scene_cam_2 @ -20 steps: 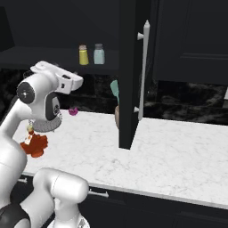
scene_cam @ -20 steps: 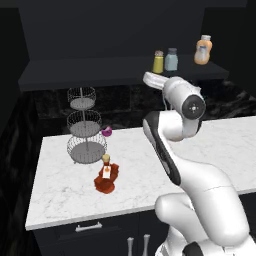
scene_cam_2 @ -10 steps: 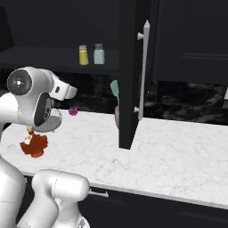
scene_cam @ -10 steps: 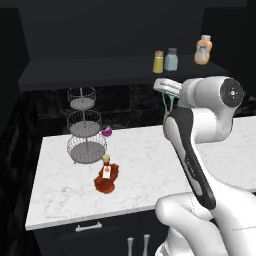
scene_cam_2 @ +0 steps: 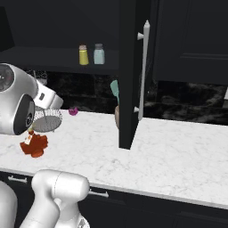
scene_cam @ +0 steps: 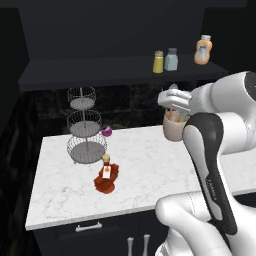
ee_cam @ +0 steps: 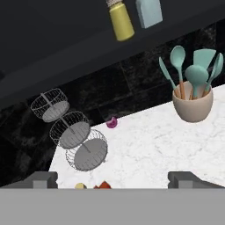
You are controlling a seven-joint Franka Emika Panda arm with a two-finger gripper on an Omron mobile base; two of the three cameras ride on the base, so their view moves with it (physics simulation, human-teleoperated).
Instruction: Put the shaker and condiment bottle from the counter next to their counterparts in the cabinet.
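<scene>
open marble counter [scene_cam: 150,165] lies between the three-tier wire stand [scene_cam: 85,131] at left and the utensil crock [ee_cam: 192,103] at right. the condiment bottle [scene_cam: 106,176] lies just before the stand. on the cabinet [scene_cam: 115,70] ledge, bare shelf runs left of the shaker [scene_cam: 158,62]; an open door [scene_cam_2: 129,71] juts forward at right.

Bench [scene_cam: 150,165]: white marble pattern, grey veining, smooth with slight sheen. Cabinet [scene_cam: 100,35]: matt, near-black. Tiered stand [scene_cam: 86,125]: thin metal wire mesh; utensil crock [ee_cam: 192,105]: matt beige, ceramic-looking.
</scene>
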